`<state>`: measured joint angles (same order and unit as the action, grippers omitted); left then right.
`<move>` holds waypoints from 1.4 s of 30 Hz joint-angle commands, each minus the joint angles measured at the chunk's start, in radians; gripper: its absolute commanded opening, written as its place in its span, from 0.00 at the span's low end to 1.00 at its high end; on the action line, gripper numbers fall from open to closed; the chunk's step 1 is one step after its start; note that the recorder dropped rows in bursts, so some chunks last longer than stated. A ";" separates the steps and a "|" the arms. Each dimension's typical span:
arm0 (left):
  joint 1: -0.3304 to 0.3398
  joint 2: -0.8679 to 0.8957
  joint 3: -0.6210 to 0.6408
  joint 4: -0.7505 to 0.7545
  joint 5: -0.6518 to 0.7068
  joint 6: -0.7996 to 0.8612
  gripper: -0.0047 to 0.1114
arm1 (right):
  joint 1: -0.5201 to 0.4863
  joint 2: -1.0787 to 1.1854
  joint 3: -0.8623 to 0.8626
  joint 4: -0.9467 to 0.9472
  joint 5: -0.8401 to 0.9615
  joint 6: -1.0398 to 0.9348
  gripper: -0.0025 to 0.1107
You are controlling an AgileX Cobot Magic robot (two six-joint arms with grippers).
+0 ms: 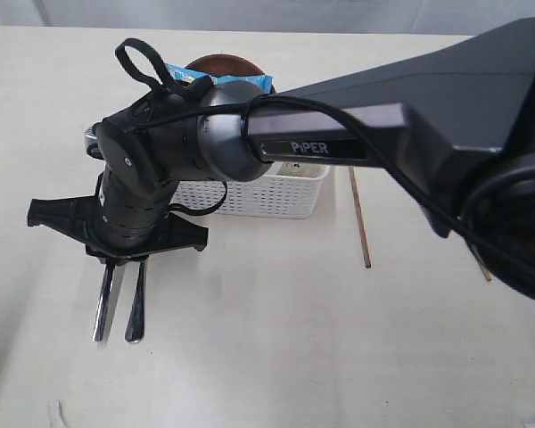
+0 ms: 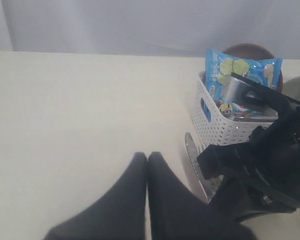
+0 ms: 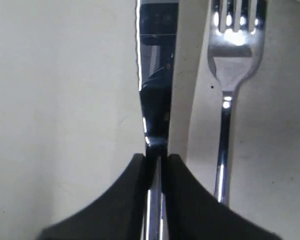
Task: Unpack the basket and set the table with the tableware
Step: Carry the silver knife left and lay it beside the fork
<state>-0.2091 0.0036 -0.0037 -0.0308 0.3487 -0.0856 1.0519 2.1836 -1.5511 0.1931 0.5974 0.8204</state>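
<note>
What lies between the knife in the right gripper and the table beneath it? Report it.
Nothing visible does. The right gripper is shut on the knife over bare table; the fork lies alongside with a strip of table between them, not under the blade.

glossy steel knife (image 3: pixel 157 100), fork (image 3: pixel 234 50); matt table (image 1: pixel 276 339); plastic basket (image 1: pixel 267 198)

The right arm (image 1: pixel 410 98) is matte charcoal with rounded joint housings. White "PIPER" lettering (image 1: pixel 309 148) sits at the frame's centre, and a black cable (image 1: pixel 138 55) loops at upper left. Its fingers (image 3: pixel 125 200) are plain black wedges.
</note>
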 commanded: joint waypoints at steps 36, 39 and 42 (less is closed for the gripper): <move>-0.005 -0.004 0.004 0.001 -0.002 0.003 0.04 | -0.005 0.033 -0.007 -0.043 -0.071 -0.008 0.02; -0.005 -0.004 0.004 0.001 -0.002 0.003 0.04 | -0.003 0.033 -0.007 -0.049 -0.073 -0.002 0.02; -0.005 -0.004 0.004 0.001 -0.002 0.003 0.04 | -0.003 0.033 -0.007 -0.049 -0.075 -0.002 0.03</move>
<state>-0.2091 0.0036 -0.0037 -0.0308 0.3487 -0.0856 1.0519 2.2178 -1.5511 0.1605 0.5365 0.8156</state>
